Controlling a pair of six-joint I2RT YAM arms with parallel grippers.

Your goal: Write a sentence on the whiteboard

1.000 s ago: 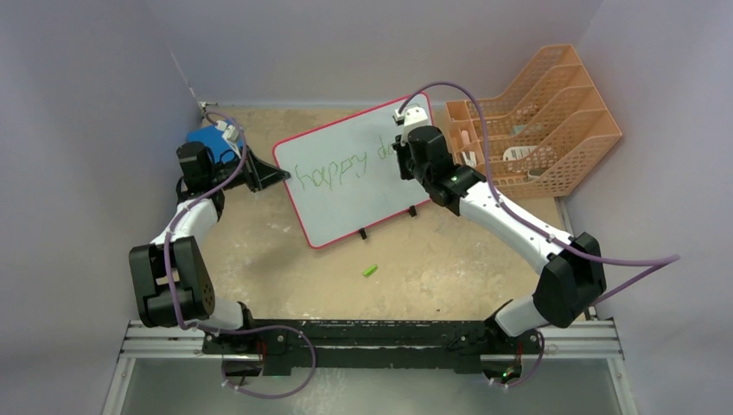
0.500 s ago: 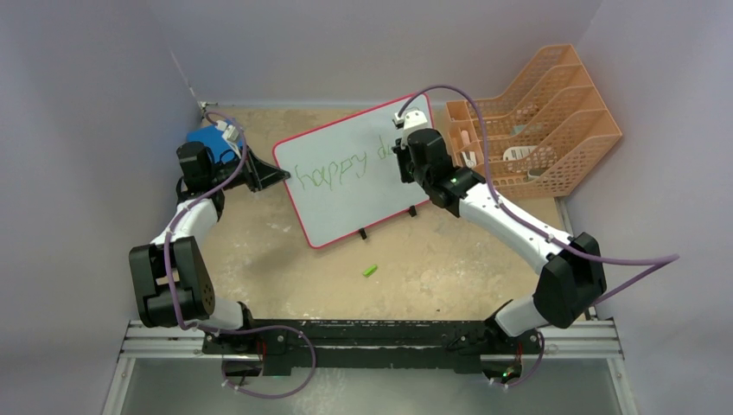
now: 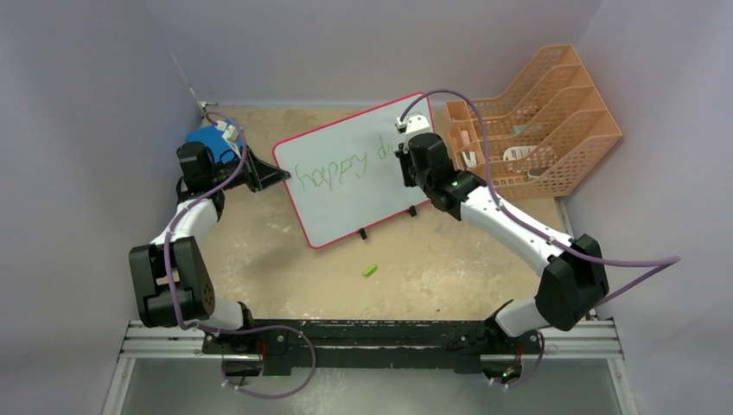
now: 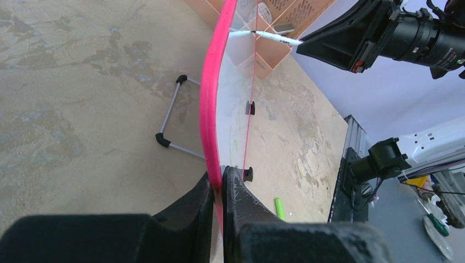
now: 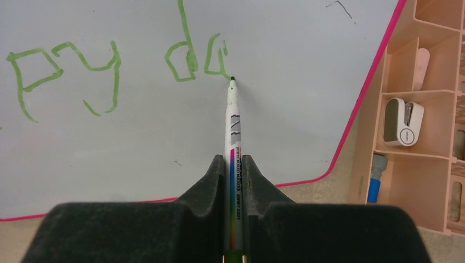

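Left fingers (image 4: pixel 193 212) pinch the whiteboard (image 3: pixel 346 203) rim; right fingers (image 5: pixel 211 186) clamp a marker (image 5: pixel 234 126), tip touching the sentence (image 3: pixel 337 171), blank board beyond.

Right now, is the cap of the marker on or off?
Off. The marker shows its bare dark tip, touching the whiteboard just after the green letters "da".

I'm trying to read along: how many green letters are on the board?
7: five spelling "happy" across the board's middle, then "d" and "a" to their right, the "a" at the pen tip. The arm hides "a" from above.
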